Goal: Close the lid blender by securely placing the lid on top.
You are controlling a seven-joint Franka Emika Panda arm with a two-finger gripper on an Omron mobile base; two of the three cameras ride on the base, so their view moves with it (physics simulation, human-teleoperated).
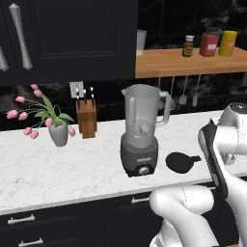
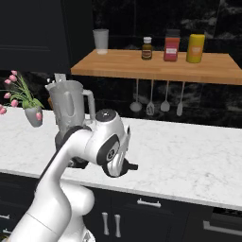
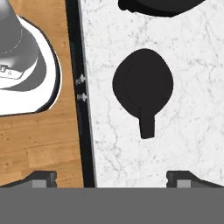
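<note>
The blender (image 1: 140, 130), a clear jar with a side handle on a dark grey base, stands open-topped on the white marble counter (image 1: 72, 164). The lid (image 1: 181, 162), a flat black disc with a short tab, lies on the counter just right of the blender base. In the hand view the lid (image 3: 143, 85) lies flat straight ahead, its tab pointing toward my gripper (image 3: 116, 179). The gripper hovers above it, open wide with nothing between its fingertips (image 3: 43, 178). In the right base view my arm hides most of the lid, and the blender jar (image 2: 71, 106) rises behind the arm.
A grey vase of pink flowers (image 1: 58, 132) and a wooden knife block (image 1: 86, 118) stand left of the blender. A wooden shelf (image 1: 193, 62) with jars hangs above, utensils below it. The counter's front edge (image 3: 83, 109) runs close beside the lid.
</note>
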